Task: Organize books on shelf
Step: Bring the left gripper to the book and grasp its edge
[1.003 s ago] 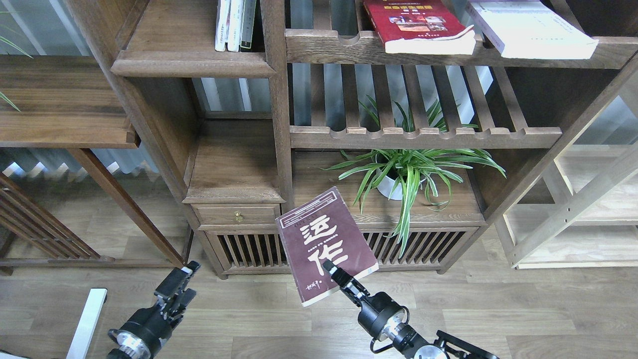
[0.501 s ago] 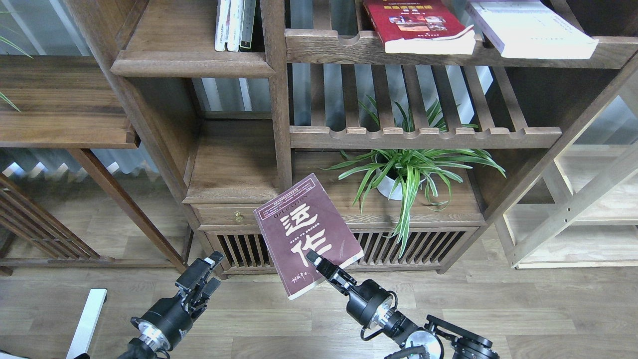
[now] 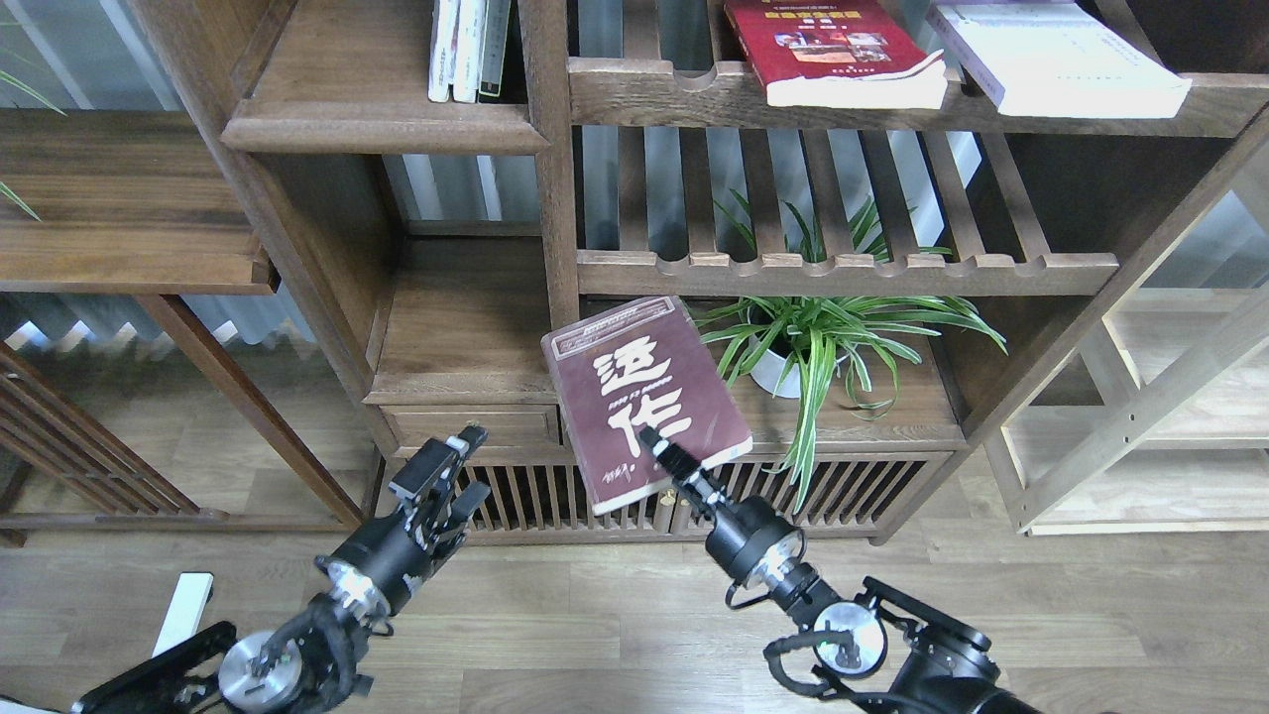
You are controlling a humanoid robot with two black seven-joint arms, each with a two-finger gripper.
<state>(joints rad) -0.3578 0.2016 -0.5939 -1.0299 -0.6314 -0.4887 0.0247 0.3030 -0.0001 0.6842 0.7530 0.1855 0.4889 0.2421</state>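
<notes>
Far left, the left claw (image 3: 448, 476) hovers in front of the low slatted cabinet (image 3: 516, 496), just under the small drawer (image 3: 471, 424); its two fingers stand a little apart with nothing between them. Above it, up top, the solid dark shelf (image 3: 382, 124) with the rounded front edge carries three thin pale-spined books (image 3: 466, 50) standing upright at its right end. Moving to centre: the maroon book (image 3: 644, 397), big white characters face-up, is held in the air in front of the bookcase post, tilted, its top corner reaching toward the slatted rail. The right claw (image 3: 662, 454) is clamped on the book's lower edge, one finger showing on the cover. Just right of it sits the spider plant (image 3: 823, 332) in a white pot, leaves near the book's right edge. Top right, the red book (image 3: 833, 50) lies flat on the upper slatted shelf (image 3: 674, 94), and beside it the white-lavender book (image 3: 1056, 59), overhanging the front rail.
</notes>
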